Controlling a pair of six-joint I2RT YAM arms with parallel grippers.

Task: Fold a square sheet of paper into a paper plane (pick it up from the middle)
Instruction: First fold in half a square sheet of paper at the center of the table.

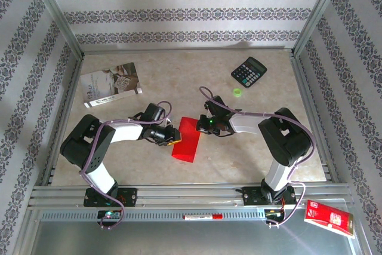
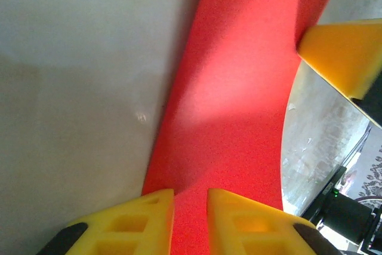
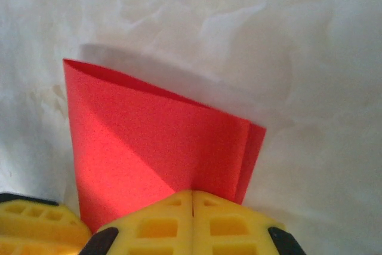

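The square sheet of paper [image 1: 185,143], bright red and folded over on itself, lies at the middle of the table between both arms. My right gripper [image 1: 202,125] is at its far right corner. In the right wrist view its yellow jaws [image 3: 192,198] are pressed together on the sheet's [image 3: 155,147] doubled edge, which lifts slightly off the table. My left gripper [image 1: 175,136] reaches in from the sheet's left side. Its fingers [image 2: 191,207] stand a narrow gap apart, with the red sheet [image 2: 239,117] running through that gap. A right fingertip [image 2: 343,58] shows at the sheet's far edge.
A black calculator [image 1: 249,71] sits at the back right, with a small green ring [image 1: 237,92] just in front of it. A grey-white booklet [image 1: 111,84] lies at the back left. A glossy red packet [image 1: 329,219] rests off the table, front right. Metal rails [image 1: 179,194] edge the table.
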